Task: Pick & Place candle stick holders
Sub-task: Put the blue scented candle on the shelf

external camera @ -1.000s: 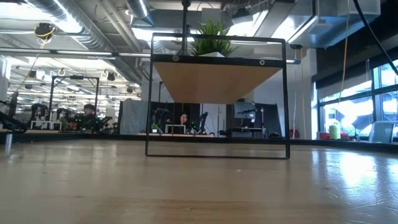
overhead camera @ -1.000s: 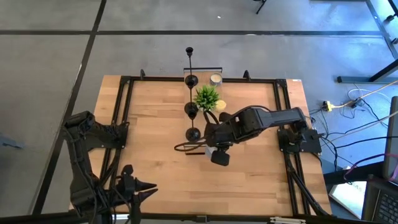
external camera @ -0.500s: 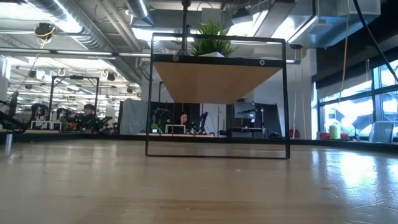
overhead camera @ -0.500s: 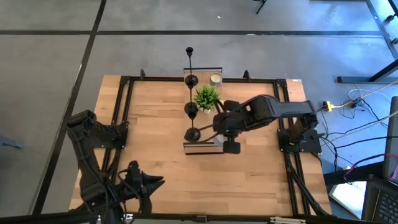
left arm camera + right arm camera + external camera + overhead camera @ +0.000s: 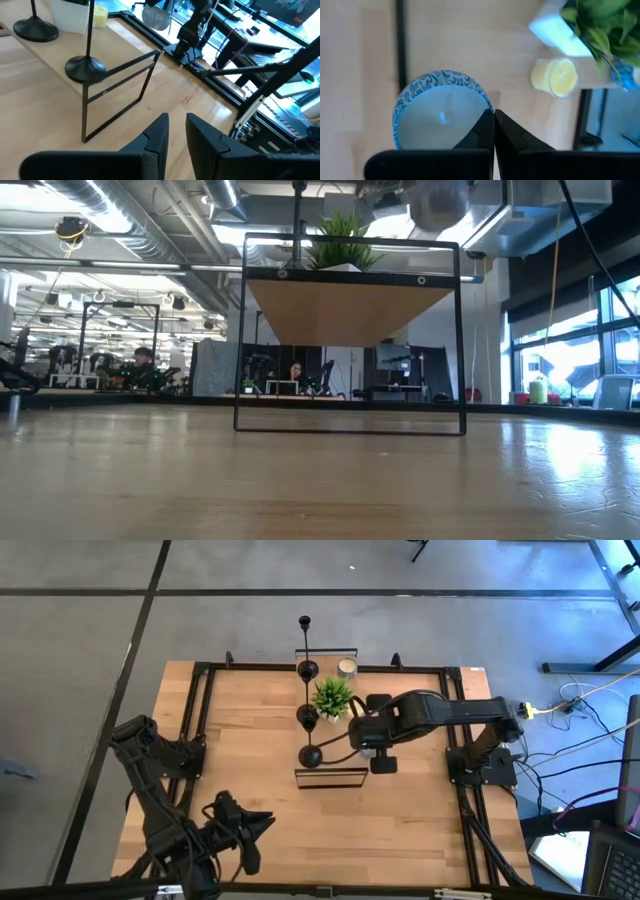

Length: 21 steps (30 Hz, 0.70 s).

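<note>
The right gripper (image 5: 493, 131) has its two dark, matte fingers pressed flat together with the rim of a cup pinched between them. In its wrist view a round candle in a blue-and-white swirl-patterned cup (image 5: 441, 111) is held up in the air by its rim at the fingertips. Beyond that are a small pale yellow candle (image 5: 554, 76) and the leaves of a little green plant in a white pot (image 5: 600, 25), all on a pale wooden shelf top.

From above, this right gripper (image 5: 381, 762) hangs over the low shelf with a thin black wire frame (image 5: 331, 778) near the middle of the light butcher-block table (image 5: 250, 740). The three thin black metal candle stick holders stand at about nine to ten o'clock from it, in a line running toward twelve o'clock along the shelf's left side: the nearest one (image 5: 311, 756) close beside the gripper, the middle one (image 5: 308, 716) beside the plant, the far one (image 5: 307, 668) by the shelf's back edge with a small white candle (image 5: 347, 667) next to it. Each has a round flat base and a slim upright rod.

The left gripper (image 5: 175, 126) waits at the table's seven o'clock corner, its fingers a narrow slit apart and empty. In the high view it (image 5: 250, 840) is well apart from the holders.
</note>
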Available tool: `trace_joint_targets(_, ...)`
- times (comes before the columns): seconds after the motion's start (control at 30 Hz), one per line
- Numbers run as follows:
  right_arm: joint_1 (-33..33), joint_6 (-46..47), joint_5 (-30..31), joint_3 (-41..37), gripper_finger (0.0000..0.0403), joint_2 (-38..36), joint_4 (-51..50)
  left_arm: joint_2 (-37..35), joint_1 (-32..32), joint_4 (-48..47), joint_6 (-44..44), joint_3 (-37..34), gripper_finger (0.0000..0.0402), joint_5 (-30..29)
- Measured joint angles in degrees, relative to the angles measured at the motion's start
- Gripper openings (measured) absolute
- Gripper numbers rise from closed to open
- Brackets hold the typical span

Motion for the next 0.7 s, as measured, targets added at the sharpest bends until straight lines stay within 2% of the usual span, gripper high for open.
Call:
trace_joint_targets(0.2, -0.61, -0.22, 5.92, -3.71, 0.0000, 0.02, 1.17, 0.00, 1.12, 0.40, 1.00, 0.00, 0.0061, 1.15)
trace_joint_targets(0.47, -0.46, -1.13, 4.21, -3.76, 0.0000, 0.04, 8.22, 0.00, 1.14, 0.34, 1.56, 0.00, 0.0061, 1.51)
trace_joint_targets(0.7, -1.46, -1.94, 2.97, -3.76, 0.0000, 2.72, 8.26, 0.00, 1.14, 0.79, 1.56, 0.00, 0.0061, 1.56)
